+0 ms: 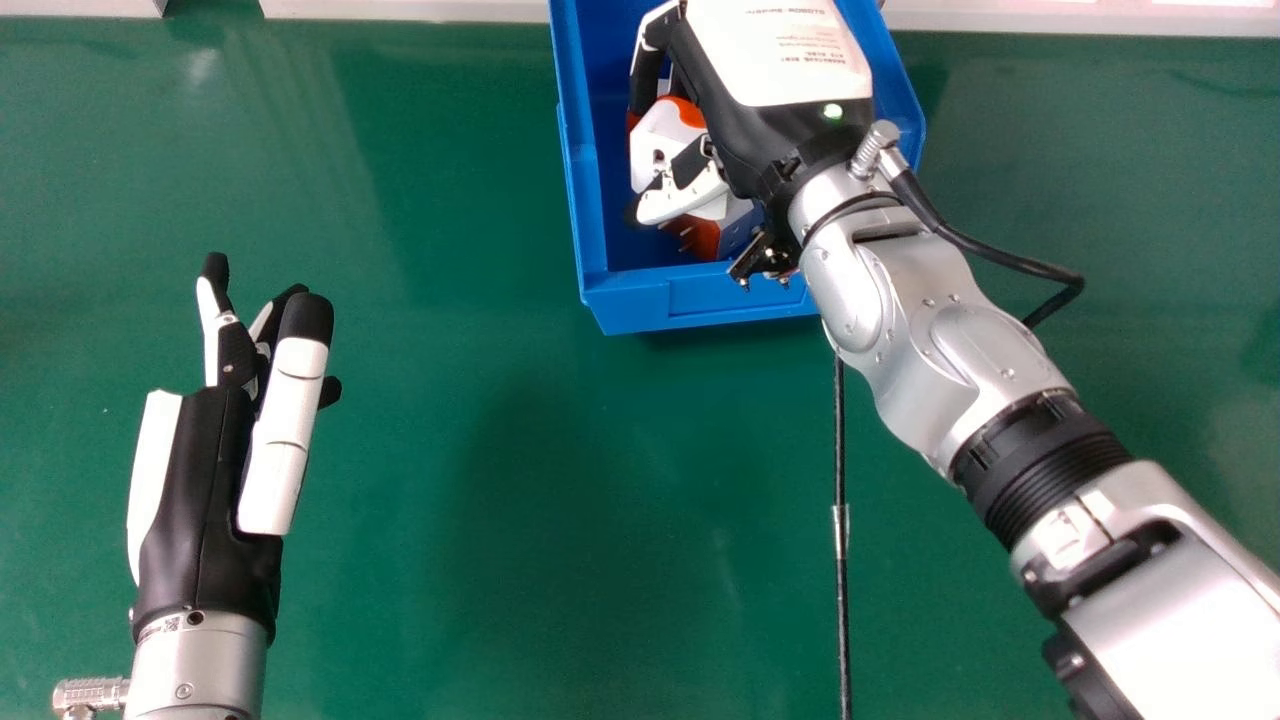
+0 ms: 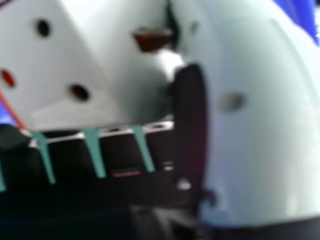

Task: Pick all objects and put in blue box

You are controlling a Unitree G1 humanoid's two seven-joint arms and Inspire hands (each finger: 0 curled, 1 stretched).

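Below pale edging (image 1: pixel 400 10), glossy green tabletop (image 1: pixel 480 450), blue box (image 1: pixel 640 306) upper centre, right hand (image 1: pixel 745 145) inside clamped on orange-and-white object (image 1: pixel 648 135), left hand (image 1: pixel 205 480) extended lower left

Blue box (image 1: pixel 640 303) partly beyond top edge.

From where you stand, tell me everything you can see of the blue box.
The blue box stands upright on the green table, in the far middle of the head view, its far end cut off by the view's edge. It looks like smooth, rigid plastic, with an open top, a raised rim and a shallow recessed panel in its near wall. The right hand covers much of the inside, its fingers curled round an orange-and-white thing. I can't tell whether either touches the box.
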